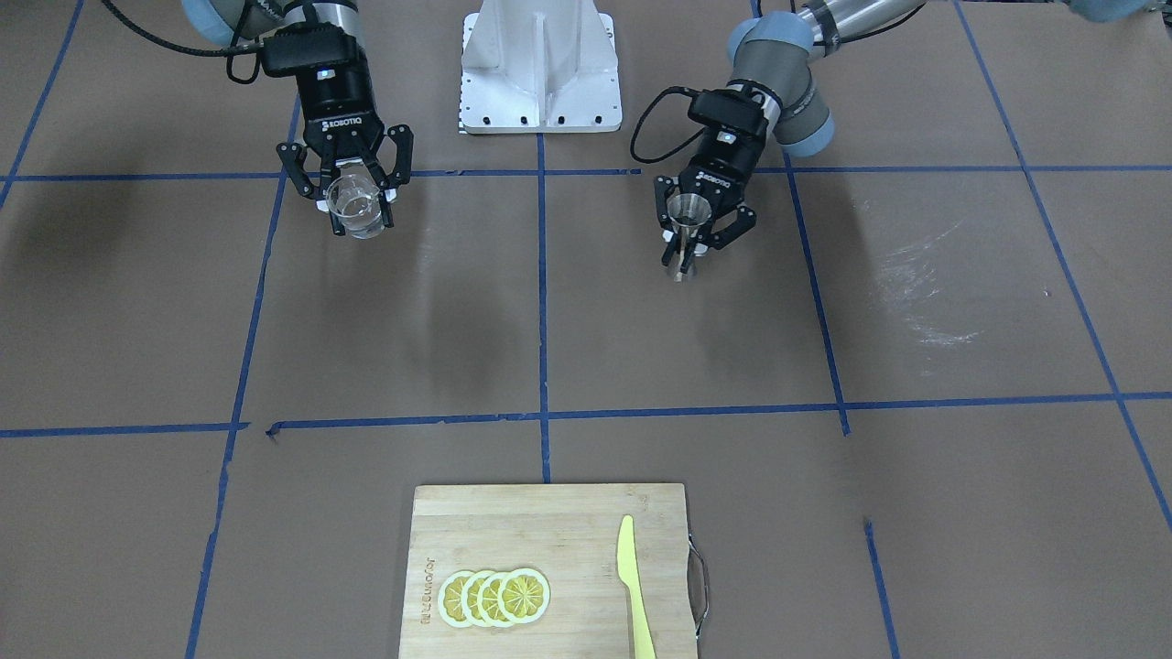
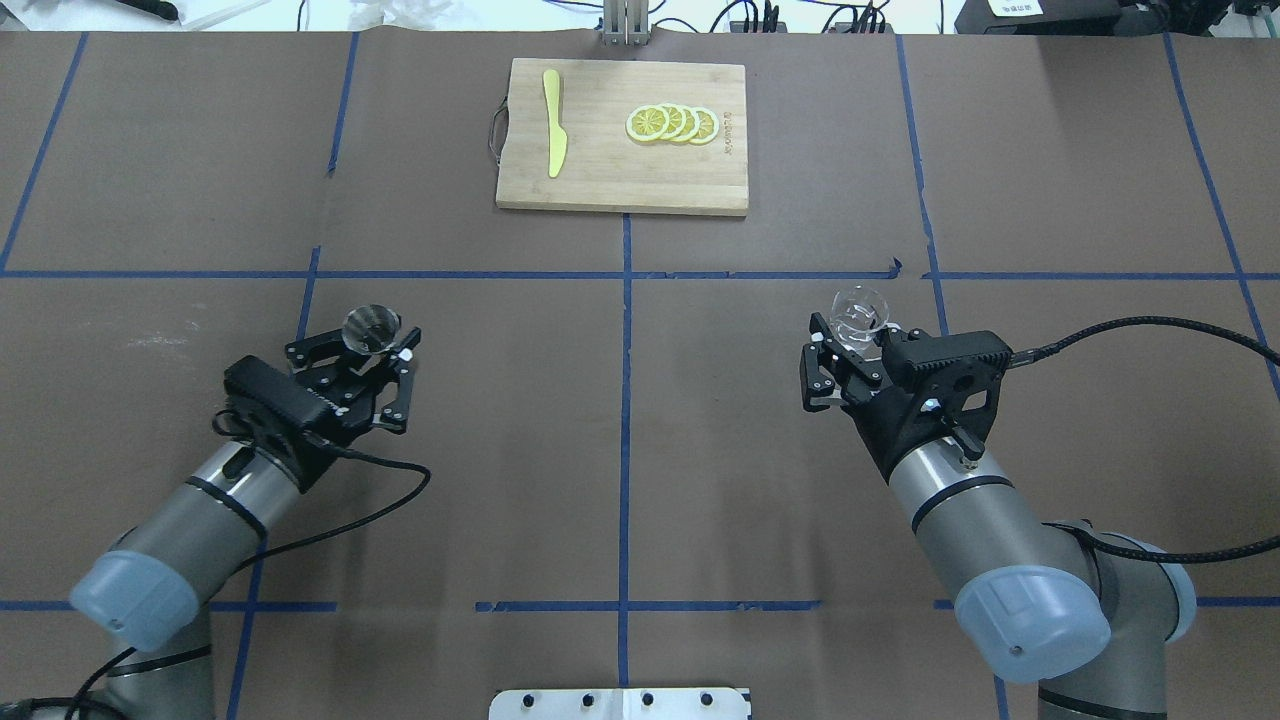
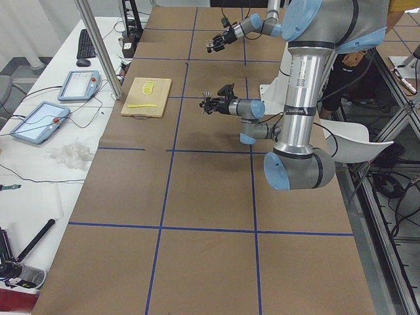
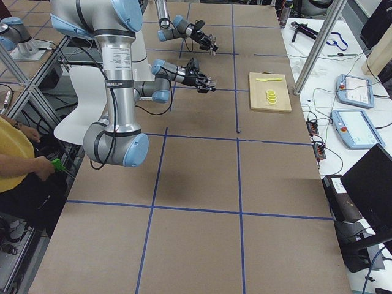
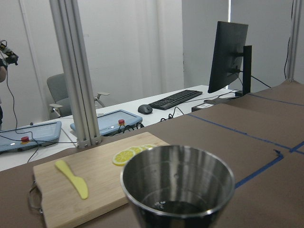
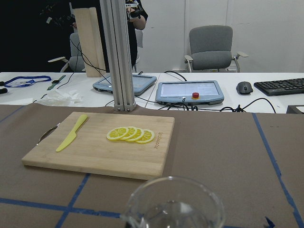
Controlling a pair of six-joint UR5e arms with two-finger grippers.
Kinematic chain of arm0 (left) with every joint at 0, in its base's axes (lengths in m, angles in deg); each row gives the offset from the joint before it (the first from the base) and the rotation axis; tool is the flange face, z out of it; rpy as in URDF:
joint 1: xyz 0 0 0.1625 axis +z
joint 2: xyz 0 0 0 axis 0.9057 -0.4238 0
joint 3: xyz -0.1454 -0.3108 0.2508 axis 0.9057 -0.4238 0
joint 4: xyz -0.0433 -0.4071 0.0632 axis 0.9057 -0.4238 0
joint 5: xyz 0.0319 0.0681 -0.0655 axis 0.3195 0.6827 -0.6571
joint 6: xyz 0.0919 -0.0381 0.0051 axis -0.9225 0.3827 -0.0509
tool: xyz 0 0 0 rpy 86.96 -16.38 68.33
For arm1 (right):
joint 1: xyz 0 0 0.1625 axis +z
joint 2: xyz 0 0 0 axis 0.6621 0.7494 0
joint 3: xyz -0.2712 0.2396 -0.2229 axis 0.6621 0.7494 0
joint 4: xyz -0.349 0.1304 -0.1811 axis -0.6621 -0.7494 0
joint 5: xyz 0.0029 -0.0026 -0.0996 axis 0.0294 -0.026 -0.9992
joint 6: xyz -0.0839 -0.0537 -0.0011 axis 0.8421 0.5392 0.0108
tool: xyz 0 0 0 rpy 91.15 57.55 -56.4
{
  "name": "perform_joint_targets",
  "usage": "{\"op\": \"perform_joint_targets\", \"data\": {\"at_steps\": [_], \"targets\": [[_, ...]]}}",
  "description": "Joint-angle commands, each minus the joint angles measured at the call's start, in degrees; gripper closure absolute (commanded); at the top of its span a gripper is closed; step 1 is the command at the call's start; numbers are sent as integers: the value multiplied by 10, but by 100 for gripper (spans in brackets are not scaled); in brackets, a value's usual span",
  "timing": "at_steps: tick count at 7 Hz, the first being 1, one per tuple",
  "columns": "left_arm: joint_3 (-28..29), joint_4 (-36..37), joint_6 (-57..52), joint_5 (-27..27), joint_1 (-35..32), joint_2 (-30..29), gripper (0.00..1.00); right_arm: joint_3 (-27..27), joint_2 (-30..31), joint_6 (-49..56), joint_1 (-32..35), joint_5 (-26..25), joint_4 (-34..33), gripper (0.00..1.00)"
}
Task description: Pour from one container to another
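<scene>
Your two arms, left [image 2: 200,520] and right [image 2: 960,500], loom nearest in the overhead view, both raised above the desk [image 2: 700,420]. The right pincer [image 2: 855,335] is clamped on the clear glass [image 2: 860,312]. The left pincer [image 2: 372,338] grips the steel jigger [image 2: 370,328], mouth up. They hang well apart, so carry the glass's lip just over the jigger's narrow mouth, hold the jigger upright, and tip slowly. The left wrist view shows something dark deep in the jigger's bowl, which the overhead view misses. Whether the glass holds liquid, I cannot tell.
</scene>
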Motion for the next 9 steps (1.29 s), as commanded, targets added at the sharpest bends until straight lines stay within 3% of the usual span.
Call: {"op": "perform_joint_targets", "data": {"at_steps": [1, 3, 5, 7, 9], "targets": [[5, -125, 5, 28, 1, 105, 100, 19, 5, 0, 6, -3, 16, 100], [63, -145, 60, 67, 1, 124, 100, 34, 6, -1, 6, -3, 16, 100], [69, -144, 66, 61, 2, 165, 100, 40, 4, -2, 6, -4, 17, 100], [79, -143, 182, 28, 2, 196, 100, 45, 4, -2, 5, -4, 17, 100], [89, -143, 230, 34, 3, 235, 100, 53, 3, -2, 4, -5, 18, 100]]}}
